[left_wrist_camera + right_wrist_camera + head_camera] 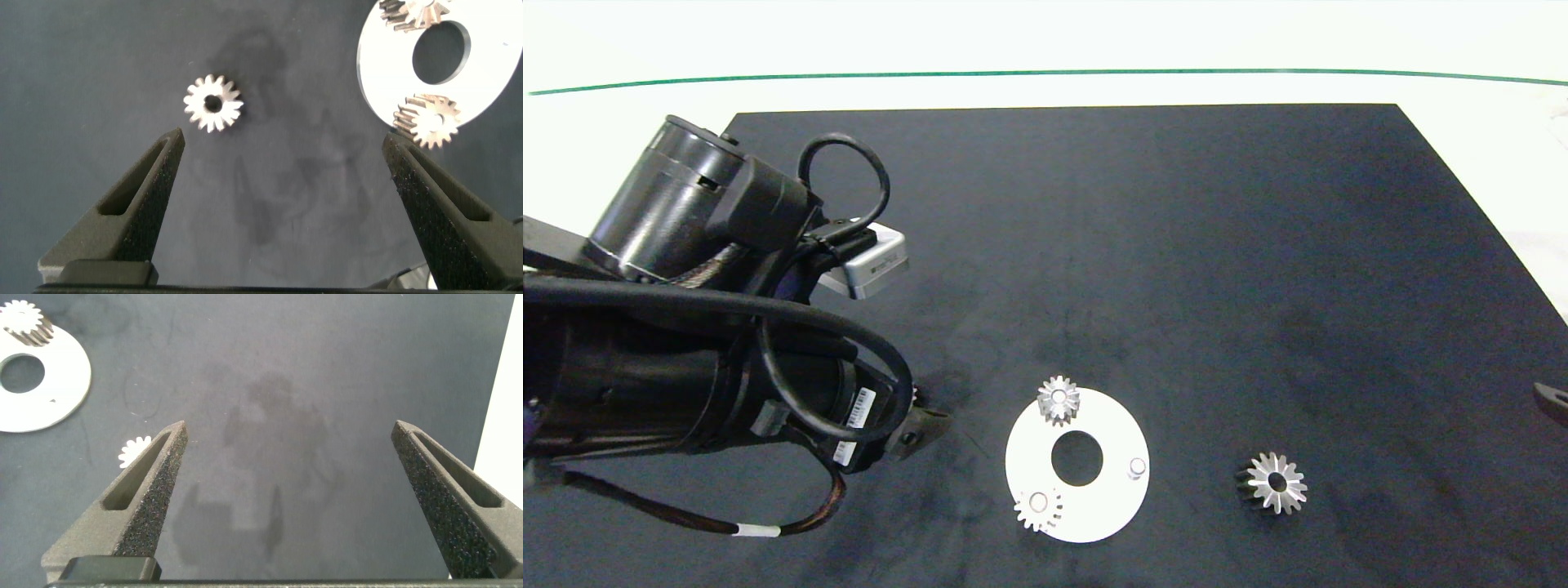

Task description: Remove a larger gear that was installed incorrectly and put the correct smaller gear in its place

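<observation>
The big gear (1276, 483) lay off the plate (1094, 523), on the mat (1176, 245). One peg (1137, 467) was bare. My left gripper (283, 137) hung spread wide near what I think was the small gear (212, 103), not yet picked up. My right gripper (290, 425) sat spread and idle at the mat's right edge

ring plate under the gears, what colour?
White, the ring plate; clearest in the head view.

Pale bench (1045, 49), black mat (1143, 245) covering most of it, white ring plate (1094, 514) lying on mat near front, larger gear (1276, 483) alone on mat, right of plate, apart from it
</observation>
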`<control>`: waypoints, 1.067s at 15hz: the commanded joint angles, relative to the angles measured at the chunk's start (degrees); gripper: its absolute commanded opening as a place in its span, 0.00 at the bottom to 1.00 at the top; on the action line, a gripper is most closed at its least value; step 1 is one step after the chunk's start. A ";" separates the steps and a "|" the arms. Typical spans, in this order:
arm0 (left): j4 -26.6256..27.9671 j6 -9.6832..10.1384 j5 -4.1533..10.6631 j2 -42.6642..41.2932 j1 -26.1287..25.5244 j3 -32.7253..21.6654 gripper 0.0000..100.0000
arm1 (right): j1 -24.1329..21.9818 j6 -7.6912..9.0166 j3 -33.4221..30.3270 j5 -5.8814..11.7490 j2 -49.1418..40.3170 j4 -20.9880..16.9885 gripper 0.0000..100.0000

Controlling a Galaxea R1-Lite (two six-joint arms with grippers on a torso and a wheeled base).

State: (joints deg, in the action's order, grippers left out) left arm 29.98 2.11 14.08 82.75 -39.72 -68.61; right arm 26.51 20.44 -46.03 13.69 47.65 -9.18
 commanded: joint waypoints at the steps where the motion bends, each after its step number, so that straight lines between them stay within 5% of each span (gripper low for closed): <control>1: -2.64 -0.18 0.16 3.38 -0.27 0.41 1.00 | 0.03 0.12 -0.11 -0.42 -0.46 -0.05 1.00; 5: -2.91 -2.72 1.39 4.17 0.61 0.76 1.00 | 0.03 0.12 -0.46 -1.03 -1.16 -0.14 1.00; 14: -8.27 -3.34 2.09 7.60 2.28 4.18 1.00 | -0.06 0.21 -0.46 -1.65 -1.33 -0.05 1.00; 16: -10.64 -5.98 2.09 8.22 4.30 4.80 1.00 | 0.03 0.30 -0.46 -1.91 -1.25 -0.05 1.00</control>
State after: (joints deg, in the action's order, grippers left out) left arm 19.42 -3.68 16.04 90.23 -36.30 -64.09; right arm 26.51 20.61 -46.49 11.76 46.14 -9.17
